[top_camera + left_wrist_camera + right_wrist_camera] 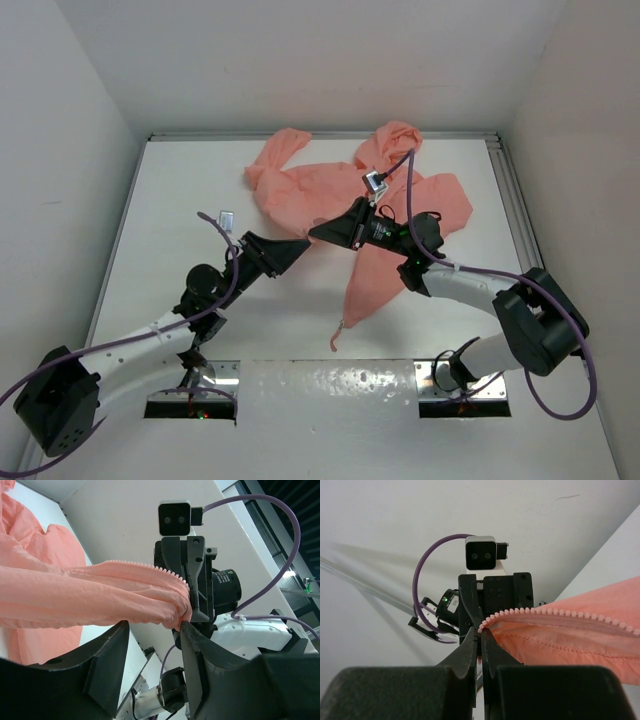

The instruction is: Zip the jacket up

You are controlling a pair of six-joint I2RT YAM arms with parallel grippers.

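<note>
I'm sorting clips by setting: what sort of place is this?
Probably a robotics lab test cell: a white table boxed in by white walls, two robot arms bolted at its near edge, one pink jacket.

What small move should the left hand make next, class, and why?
Probably close the left hand. It stands open around the bunched end of the jacket, with fabric lying between its tips, while the right hand is shut on the end of the zipper teeth. Gripping there would likely steady that edge, so both hands hold it before any pulling.
</note>
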